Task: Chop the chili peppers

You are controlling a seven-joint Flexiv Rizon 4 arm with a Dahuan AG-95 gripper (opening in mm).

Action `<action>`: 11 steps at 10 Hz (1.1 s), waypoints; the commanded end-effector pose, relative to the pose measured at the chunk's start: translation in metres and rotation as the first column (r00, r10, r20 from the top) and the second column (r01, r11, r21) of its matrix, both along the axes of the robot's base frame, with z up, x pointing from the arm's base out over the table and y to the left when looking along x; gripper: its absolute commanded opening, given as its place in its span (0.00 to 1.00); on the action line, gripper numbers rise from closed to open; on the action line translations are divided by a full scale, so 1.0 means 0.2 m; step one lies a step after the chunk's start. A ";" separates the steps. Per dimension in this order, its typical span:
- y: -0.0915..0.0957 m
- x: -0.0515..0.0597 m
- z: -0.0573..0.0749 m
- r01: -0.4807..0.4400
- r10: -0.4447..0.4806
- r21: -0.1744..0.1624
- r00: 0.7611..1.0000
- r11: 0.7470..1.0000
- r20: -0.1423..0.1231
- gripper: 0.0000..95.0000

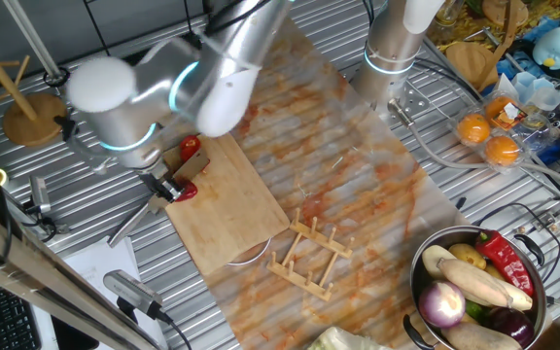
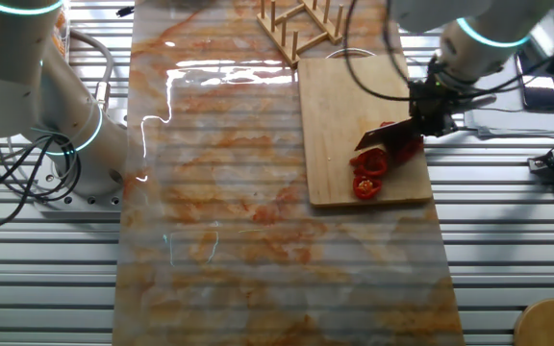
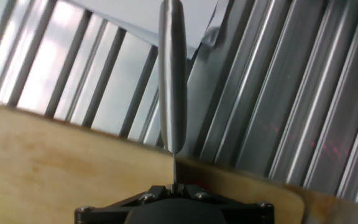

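Hand view — end effector (image 3: 174, 186) grips knife (image 3: 172, 74).

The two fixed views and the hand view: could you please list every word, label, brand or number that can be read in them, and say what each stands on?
No text can be read in any view.
The packaging beyond the oranges may carry print, but it is too small and blurred to read.
The cutting board, the chili peppers, the knife and the gripper show no lettering.

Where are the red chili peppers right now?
In the other fixed view, the chili peppers lie in pieces near the wooden cutting board's lower right corner, directly under the knife.
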State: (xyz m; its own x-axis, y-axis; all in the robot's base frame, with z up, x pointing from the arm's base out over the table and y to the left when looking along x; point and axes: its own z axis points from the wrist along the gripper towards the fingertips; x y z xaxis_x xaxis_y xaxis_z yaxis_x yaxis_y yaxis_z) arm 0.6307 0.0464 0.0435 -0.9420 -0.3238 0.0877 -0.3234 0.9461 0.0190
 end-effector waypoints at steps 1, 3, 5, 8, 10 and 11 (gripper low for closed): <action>0.01 0.00 -0.04 0.036 -0.035 0.035 0.999 0.999 -0.033 0.00; 0.02 0.01 -0.02 0.023 -0.022 0.020 0.999 1.000 -0.028 0.00; -0.03 0.00 0.01 -0.016 0.016 0.022 1.000 1.000 -0.005 0.00; -0.06 -0.03 -0.02 -0.037 0.036 0.040 0.999 0.999 0.034 0.00; -0.06 -0.02 -0.01 -0.038 0.036 0.055 0.999 0.998 0.038 0.00; -0.06 -0.02 -0.01 -0.035 0.032 0.063 0.999 0.997 0.039 0.00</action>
